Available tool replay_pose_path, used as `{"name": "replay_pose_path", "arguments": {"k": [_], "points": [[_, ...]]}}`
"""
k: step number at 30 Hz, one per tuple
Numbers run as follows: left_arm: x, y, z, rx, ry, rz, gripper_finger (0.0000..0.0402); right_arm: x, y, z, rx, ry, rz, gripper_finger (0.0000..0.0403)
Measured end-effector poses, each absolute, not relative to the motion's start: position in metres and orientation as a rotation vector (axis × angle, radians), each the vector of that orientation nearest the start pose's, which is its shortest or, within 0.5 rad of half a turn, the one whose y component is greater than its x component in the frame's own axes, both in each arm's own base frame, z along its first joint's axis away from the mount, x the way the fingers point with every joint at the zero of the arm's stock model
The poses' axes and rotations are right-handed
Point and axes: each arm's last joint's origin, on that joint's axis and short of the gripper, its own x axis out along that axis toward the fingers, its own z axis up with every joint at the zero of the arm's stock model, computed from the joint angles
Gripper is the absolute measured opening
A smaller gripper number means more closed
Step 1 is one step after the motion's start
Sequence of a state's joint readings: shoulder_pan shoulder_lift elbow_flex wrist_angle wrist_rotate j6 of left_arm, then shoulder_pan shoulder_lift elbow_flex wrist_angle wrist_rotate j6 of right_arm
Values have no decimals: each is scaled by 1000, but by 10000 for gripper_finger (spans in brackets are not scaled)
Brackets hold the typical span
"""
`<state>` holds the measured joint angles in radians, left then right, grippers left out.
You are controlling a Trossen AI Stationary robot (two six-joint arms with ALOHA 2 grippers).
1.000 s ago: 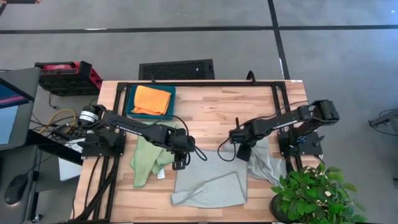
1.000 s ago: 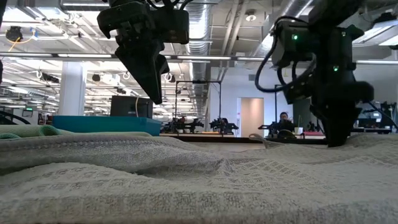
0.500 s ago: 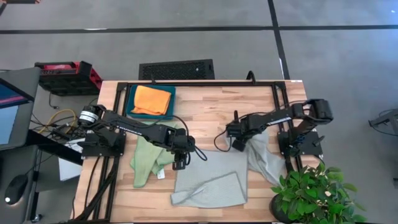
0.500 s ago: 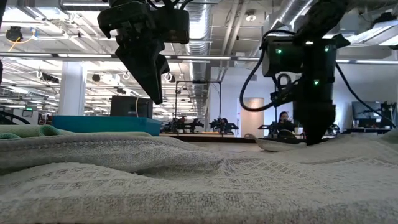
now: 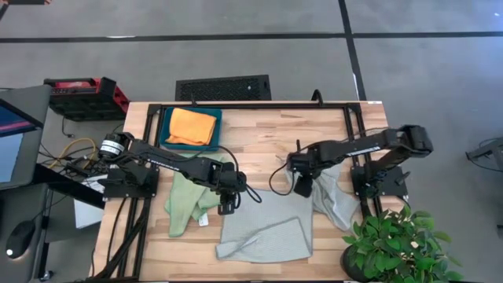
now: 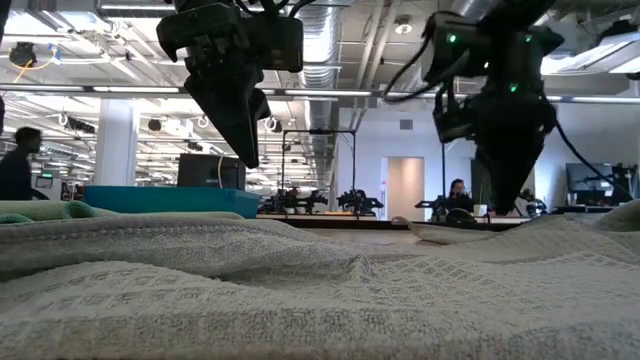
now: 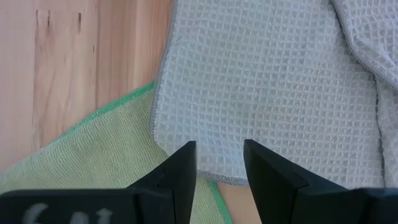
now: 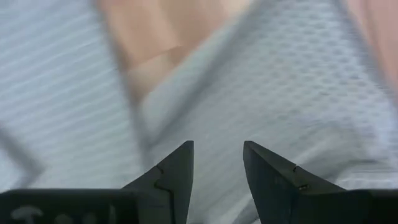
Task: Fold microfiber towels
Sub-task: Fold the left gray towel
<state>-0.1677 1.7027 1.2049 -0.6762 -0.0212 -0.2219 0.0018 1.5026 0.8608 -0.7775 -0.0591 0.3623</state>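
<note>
Pale wooden table (image 5: 259,130) with a black frame along its edges, on a grey floor; beyond it in the low view, a large hall with ducts overhead, one person at far left (image 6: 17,165) and another seated far off (image 6: 457,194). Dark teal tray (image 5: 167,126) at the far left corner of the table, holding the folded orange towel (image 5: 193,126). Light green towel (image 5: 187,200) rumpled near the left arm, white tag at its near edge, one corner tucked under the front grey towel (image 5: 267,230), which lies partly turned over at the near edge. Second grey towel (image 5: 336,198) bunched at the right, partly covered by the right arm and close to the plant leaves (image 5: 397,250). Left gripper (image 7: 219,163) parted and empty, poised over the grey towel's corner where it overlaps the green. Right gripper (image 8: 216,163) also parted, holding nothing, above the second grey towel; that wrist view blurred, weave hard to read. Red case (image 5: 85,94) on the floor beside the table.
</note>
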Motion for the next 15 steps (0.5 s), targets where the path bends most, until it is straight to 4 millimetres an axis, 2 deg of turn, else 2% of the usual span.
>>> {"name": "replay_pose_path", "arguments": {"k": [6,15], "points": [[331,-55,212,-84,1179,1,125,241,11,176,358,1479,-138,163],[331,-55,211,-89,1186,6,125,240,14,174,423,1514,-40,163]]}}
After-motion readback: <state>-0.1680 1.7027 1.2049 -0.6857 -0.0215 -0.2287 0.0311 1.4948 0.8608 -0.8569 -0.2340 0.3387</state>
